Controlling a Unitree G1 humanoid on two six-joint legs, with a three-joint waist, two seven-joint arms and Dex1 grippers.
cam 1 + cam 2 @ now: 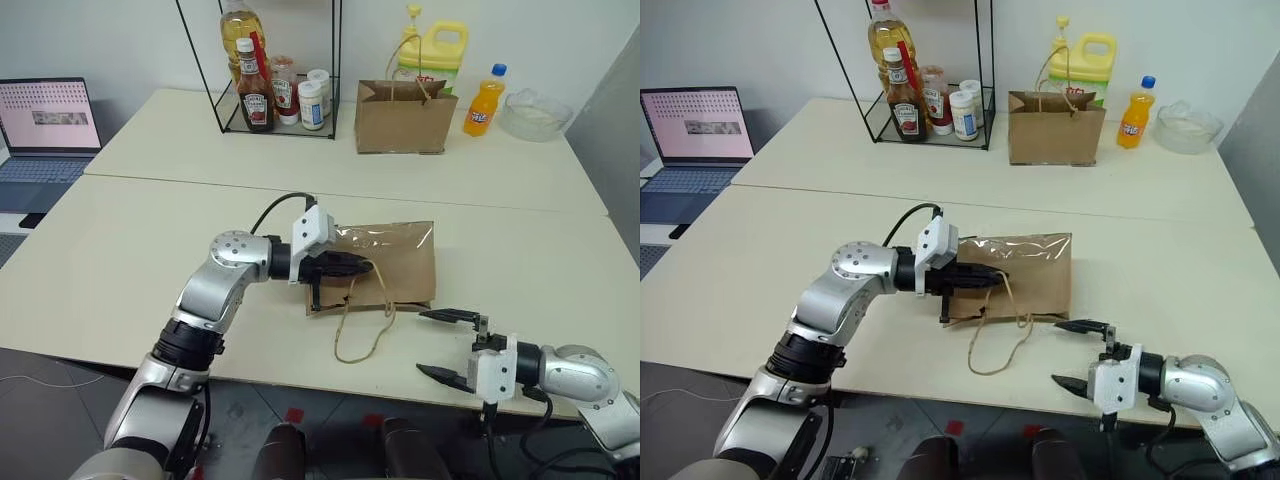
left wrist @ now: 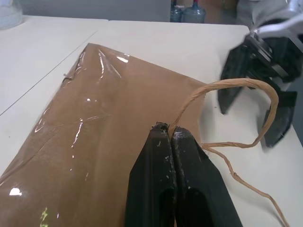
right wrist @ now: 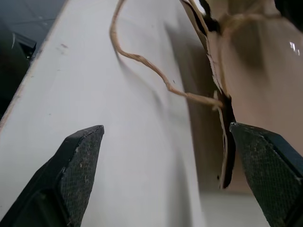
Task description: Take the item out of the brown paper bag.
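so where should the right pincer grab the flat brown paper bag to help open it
Best bet: the lower lip of the flat brown paper bag at its open end, near the loose twisted cord handle. That end faces the table's near edge, so the open right pincer can come straight in. The left pincer is shut at the upper handle.

Office-like test room, pale tables [image 1: 150, 250], open laptop [image 1: 48, 130], wire rack [image 1: 275, 70]

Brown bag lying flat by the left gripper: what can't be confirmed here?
- Contents: the bag lies flat and its own paper hides the inside; no item shows.
- Grip: in the left wrist view the left gripper is shut on a cord handle; how firmly the cord is pinched is hidden.
- Mouth: seen edge-on past the open right gripper.
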